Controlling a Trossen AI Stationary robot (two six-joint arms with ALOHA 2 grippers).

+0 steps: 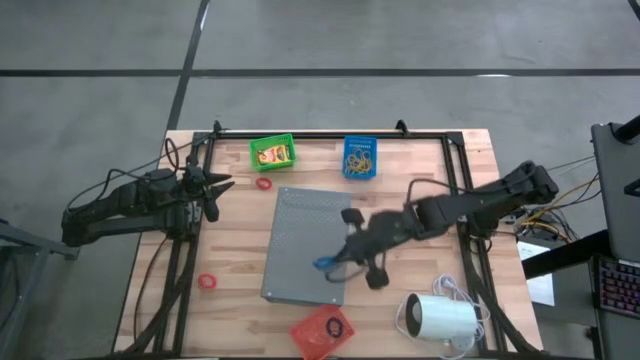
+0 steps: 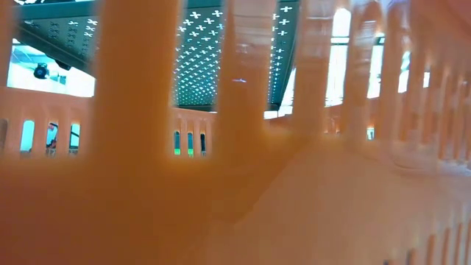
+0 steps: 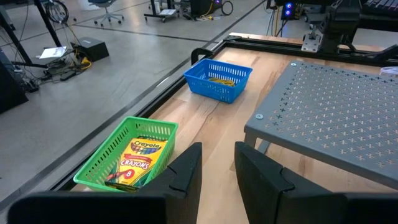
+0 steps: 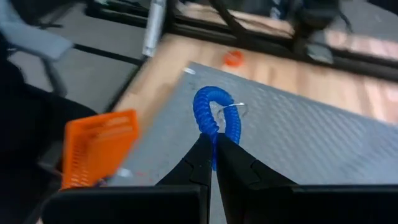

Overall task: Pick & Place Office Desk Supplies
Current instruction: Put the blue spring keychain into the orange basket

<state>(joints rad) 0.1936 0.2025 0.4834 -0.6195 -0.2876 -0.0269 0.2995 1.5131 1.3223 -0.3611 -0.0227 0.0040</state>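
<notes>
Right tool (image 4: pixel 213 158) grips a blue ring (image 4: pixel 214 118) over the grey slab (image 1: pixel 305 245).
Left tool (image 3: pixel 217 163), slightly parted and empty, waits at nine o'clock on the wooden desk (image 1: pixel 235 250); concrete floor beyond.

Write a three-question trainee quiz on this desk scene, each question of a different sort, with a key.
1. True or false: the right gripper has its jaws shut on the blue coiled ring.
2. Which basket holds the crayon box? A) blue basket B) green basket C) orange basket
3. Fill in: the right gripper hangs above the grey ___ slab.

Key: 1 true; 2 B; 3 perforated.
</notes>
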